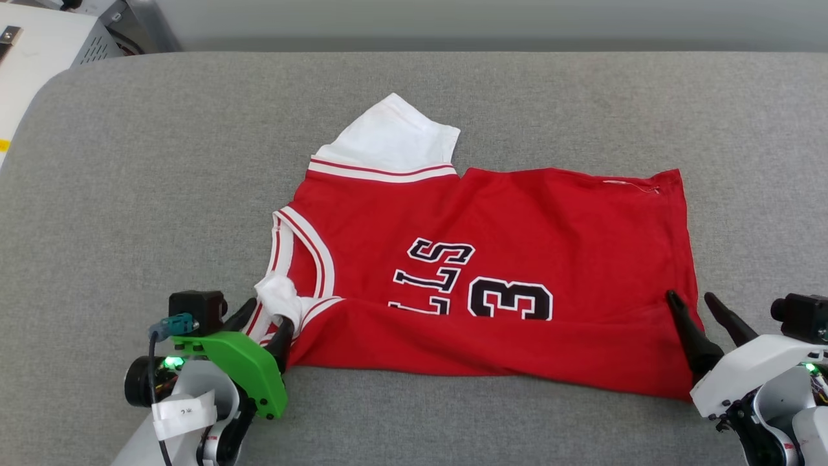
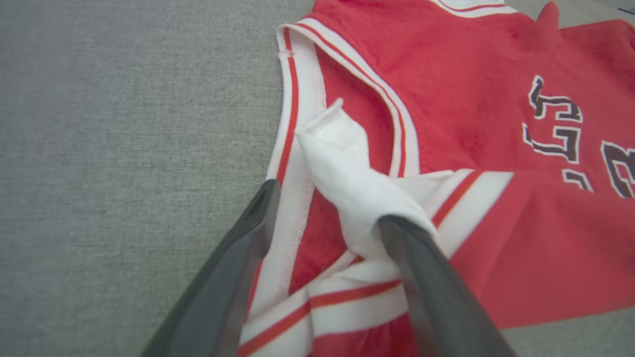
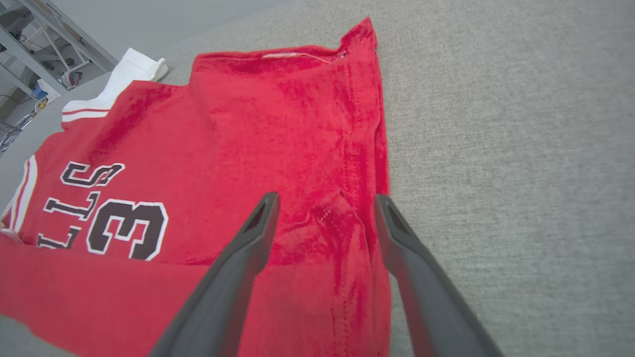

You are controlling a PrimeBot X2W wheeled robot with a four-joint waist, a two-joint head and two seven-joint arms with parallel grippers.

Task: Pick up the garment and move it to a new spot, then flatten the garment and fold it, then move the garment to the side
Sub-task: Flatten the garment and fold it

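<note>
The garment (image 1: 517,220) lies on the grey cloth surface, red with black white-outlined print, its neckline to my left. Its near edge is folded up over the lower part of the print. One white sleeve (image 1: 388,139) sticks out at the far side. The other white sleeve (image 2: 347,173) is bunched at the near left corner, between the spread fingers of my open left gripper (image 1: 264,317) (image 2: 330,203). My right gripper (image 1: 689,298) (image 3: 326,198) stands open over the garment's (image 3: 248,124) near right hem corner, gripping nothing.
The grey padded surface (image 1: 129,194) runs wide on every side of the garment. A white cabinet (image 1: 39,45) stands past its far left corner. Metal shelving (image 3: 44,29) with cables shows beyond the surface in the right wrist view.
</note>
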